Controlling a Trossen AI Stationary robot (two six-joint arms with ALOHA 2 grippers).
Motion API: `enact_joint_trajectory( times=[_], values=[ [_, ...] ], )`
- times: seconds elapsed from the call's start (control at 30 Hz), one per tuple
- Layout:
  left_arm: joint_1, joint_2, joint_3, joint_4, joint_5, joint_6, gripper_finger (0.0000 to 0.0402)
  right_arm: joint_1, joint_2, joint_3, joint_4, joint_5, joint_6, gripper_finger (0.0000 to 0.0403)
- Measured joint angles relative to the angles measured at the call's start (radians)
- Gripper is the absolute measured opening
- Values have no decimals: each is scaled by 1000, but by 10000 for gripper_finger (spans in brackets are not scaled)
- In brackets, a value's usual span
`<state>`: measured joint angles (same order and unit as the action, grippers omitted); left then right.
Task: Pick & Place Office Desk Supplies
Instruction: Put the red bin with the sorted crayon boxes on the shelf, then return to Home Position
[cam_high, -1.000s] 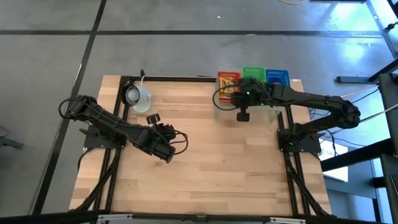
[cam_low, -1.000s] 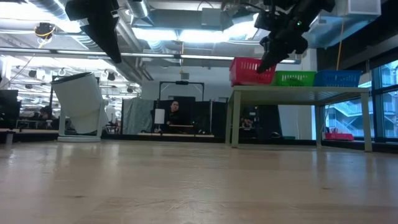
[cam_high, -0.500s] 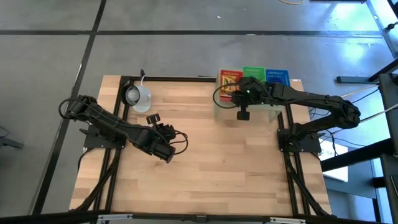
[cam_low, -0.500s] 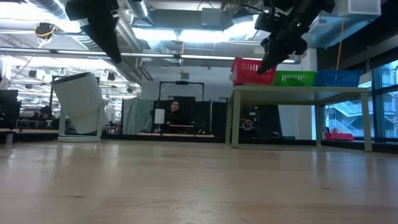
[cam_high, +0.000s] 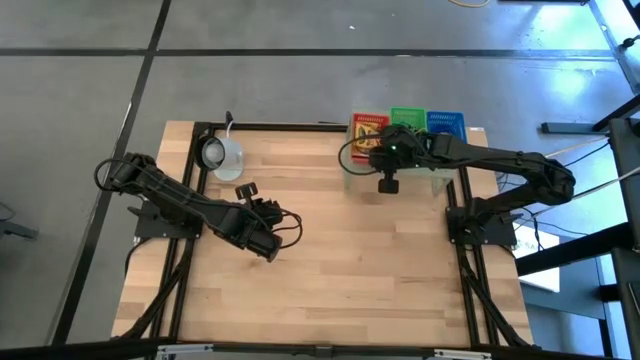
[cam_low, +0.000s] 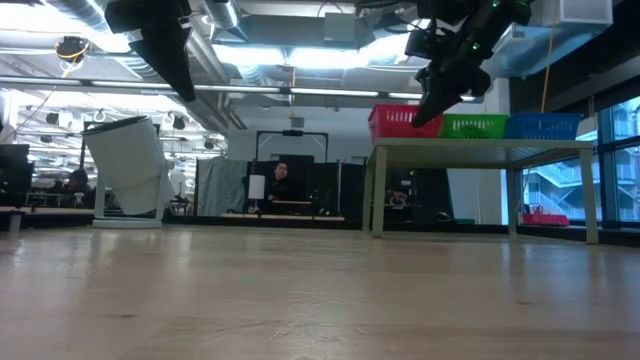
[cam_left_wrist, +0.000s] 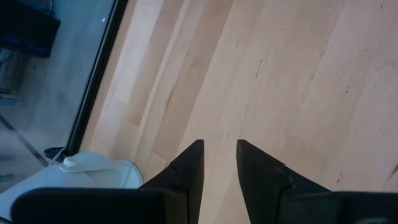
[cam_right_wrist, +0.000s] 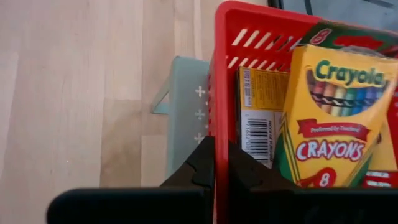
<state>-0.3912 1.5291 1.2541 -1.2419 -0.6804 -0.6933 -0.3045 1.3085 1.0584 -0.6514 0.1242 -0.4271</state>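
Three baskets, red (cam_high: 367, 128), green (cam_high: 405, 118) and blue (cam_high: 445, 122), sit on the pale green stand (cam_right_wrist: 186, 112) at the table's far right. The red basket (cam_right_wrist: 261, 37) holds a yellow crayons box (cam_right_wrist: 329, 112) and a smaller yellow box with a barcode (cam_right_wrist: 255, 112). I see no loops or clips in any view. My right gripper (cam_right_wrist: 222, 149), fingers shut, hangs at the red basket's near wall (cam_low: 400, 118), pointing down and left. My left gripper (cam_left_wrist: 220, 146) is open, high above bare wood near the table's middle (cam_high: 272, 250). My right gripper's shut fingertips (cam_right_wrist: 208, 155) stand right over the rim of the red basket's near wall (cam_right_wrist: 214, 93), coming from above and slanting toward the table's left. I cannot tell whether they touch the rim. The rim shows between them.
A pale round lamp (cam_high: 220, 152) stands at the far left corner of the table, also seen in the low view as the lamp (cam_low: 125, 170). The table's dark frame (cam_left_wrist: 99, 74) runs along its edges. Wide bare wood (cam_high: 340, 270) lies between the arms and toward the near edge.
My right gripper has kept nearly still at the red basket, staying shut. The left arm has kept still.
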Motion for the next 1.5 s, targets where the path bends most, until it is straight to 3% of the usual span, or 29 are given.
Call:
enact_joint_trajectory(
  times=[0.33,0.67,0.93,1.17,1.37,1.5],
  values=[
    [0,0,0,0,0,14,88,-17,8,1,1,26,0,25],
    [0,0,0,0,0,18,88,-15,8,16,-7,26,19,119],
    [0,0,0,0,1,18,88,5,8,182,-146,26,152,170],
    [0,0,0,13,1,69,88,56,-5,399,-389,149,461,166],
    [0,0,0,16,32,70,88,115,-44,475,-494,335,588,152],
    [0,0,0,19,59,52,88,138,-60,488,-543,255,622,148]
  ],
)
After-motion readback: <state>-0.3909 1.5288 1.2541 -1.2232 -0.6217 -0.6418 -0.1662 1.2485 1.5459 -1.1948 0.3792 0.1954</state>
